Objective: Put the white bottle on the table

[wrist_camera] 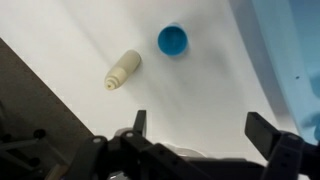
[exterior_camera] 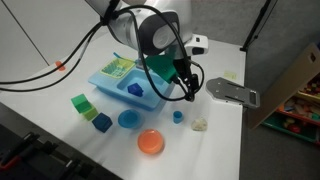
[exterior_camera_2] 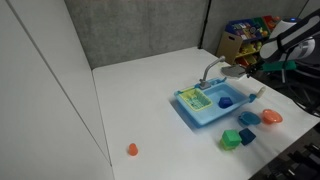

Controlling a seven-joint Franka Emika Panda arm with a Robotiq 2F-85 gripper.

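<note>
Logging white bottle (wrist_camera: 123, 70): lying on its side on the table (wrist_camera: 220, 90) near the blue cup (wrist_camera: 172, 40); I judge it light, rigid, slick plastic, best pinched across the body; claw (wrist_camera: 200, 122) spread open, empty.

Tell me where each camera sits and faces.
In an exterior view: close over the table, facing the toy sink; gripper hangs mid-frame.
In an exterior view: far back, high, facing the toy sink; arm enters right.
Wrist view: straight down at white bottle and blue cup; fingers open.
Both exterior views share the toy sink.
</note>
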